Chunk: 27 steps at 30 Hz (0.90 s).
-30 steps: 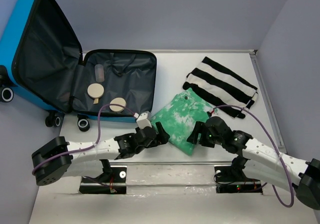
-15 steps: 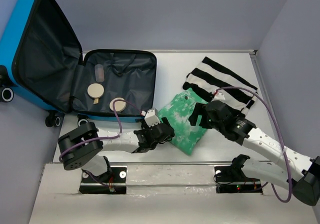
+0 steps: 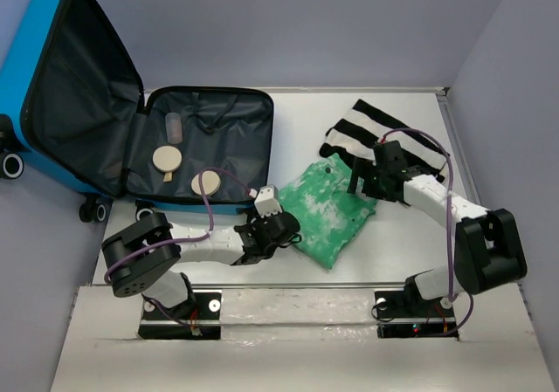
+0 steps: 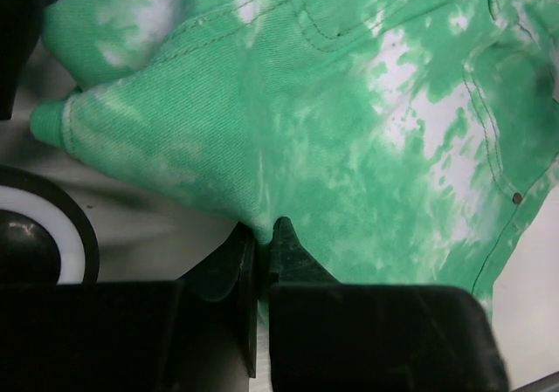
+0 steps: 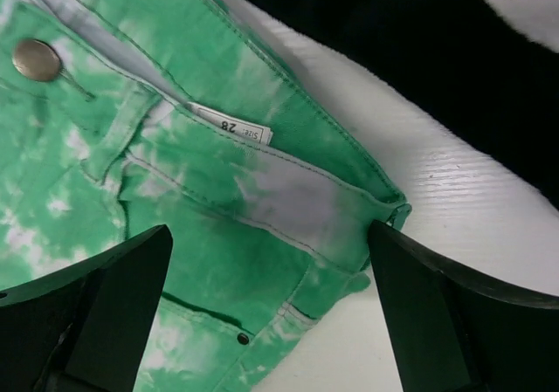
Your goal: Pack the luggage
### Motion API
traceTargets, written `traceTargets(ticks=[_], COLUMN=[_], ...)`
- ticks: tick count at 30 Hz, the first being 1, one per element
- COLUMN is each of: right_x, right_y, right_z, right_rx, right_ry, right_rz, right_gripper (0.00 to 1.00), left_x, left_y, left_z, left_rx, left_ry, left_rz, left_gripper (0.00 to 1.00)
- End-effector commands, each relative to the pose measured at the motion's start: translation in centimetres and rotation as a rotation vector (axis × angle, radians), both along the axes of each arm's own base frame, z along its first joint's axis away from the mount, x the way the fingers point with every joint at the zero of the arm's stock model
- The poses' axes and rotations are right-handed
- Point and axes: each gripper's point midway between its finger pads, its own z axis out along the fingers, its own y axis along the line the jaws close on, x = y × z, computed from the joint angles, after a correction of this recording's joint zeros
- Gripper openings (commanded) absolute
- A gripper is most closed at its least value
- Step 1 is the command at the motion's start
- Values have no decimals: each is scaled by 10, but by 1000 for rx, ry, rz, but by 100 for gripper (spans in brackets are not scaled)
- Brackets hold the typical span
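the luggage (image 3: 24, 60) lies open at the far left, its stiff lid propped up. the green jeans (image 3: 330, 222), folded just beside it, look soft, light and floppy, likely to sag from one hold. the left gripper (image 4: 262, 230) pinches a fold at their edge. the right gripper (image 5: 271, 244) hangs wide open over the thicker waistband, probably the firmer hold.

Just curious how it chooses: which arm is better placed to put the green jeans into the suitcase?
Left. The left gripper is shut on the edge of the green jeans, on the side next to the open luggage; the right gripper is open above the waistband, farther from it.
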Motion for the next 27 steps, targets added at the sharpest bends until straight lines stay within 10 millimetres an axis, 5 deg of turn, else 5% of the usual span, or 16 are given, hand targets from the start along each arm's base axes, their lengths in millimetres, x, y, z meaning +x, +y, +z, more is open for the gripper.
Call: traceTargets(ticks=[1,8,16,21,27], right_x=[19,26,1,-27,-35], right_y=[24,21,94,104,98], right_z=[-9,-52,-53,-78,-82], right_rx=[90,68,469,554,510], right_ry=[-15,69,105,186,174], right_rz=[85,54,301,332,320], right_gripper=[100,100,100,96,64], left_x=[17,14,17,18,19], left_y=[-18,-12,-21,-28,-27], left_z=[46,38,38,39,37], left_rx=[-55,-46,-44,-50,-45], left_ry=[-92,-72,-72,-75,-76], left_rz=[-86,-107,-131,-145,-146], left_gripper=[6,6,6,6,6])
